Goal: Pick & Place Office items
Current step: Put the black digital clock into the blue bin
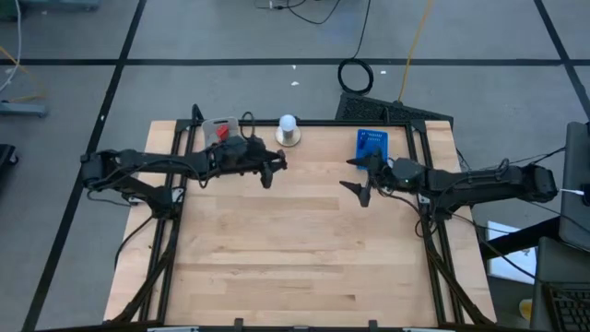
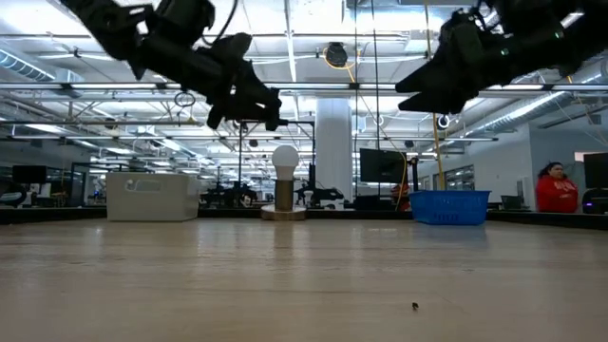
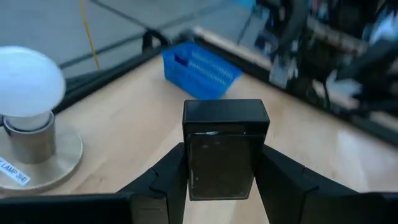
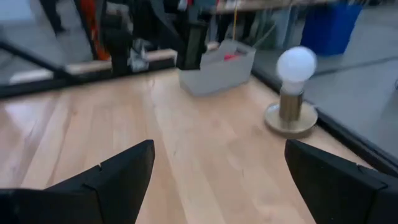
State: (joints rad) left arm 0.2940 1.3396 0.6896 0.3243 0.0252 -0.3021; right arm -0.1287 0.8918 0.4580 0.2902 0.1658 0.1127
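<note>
Arms hang above the wooden table (image 1: 304, 249) as we look down. We see the left gripper (image 3: 224, 180), raised near the far left by the grey tray (image 4: 217, 71), clamped on a black block (image 3: 224, 146) (a boxy, dark piece). We find the right gripper (image 4: 217, 180) spread wide, holding nothing, just beside the blue tray (image 1: 372, 143). A white bulb lamp (image 1: 289, 129) stands between the trays.

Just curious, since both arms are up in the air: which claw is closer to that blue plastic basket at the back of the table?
Right. The right claw hangs just in front of the blue plastic basket; the left claw, gripping a black block, is farther off, near the white bulb.
</note>
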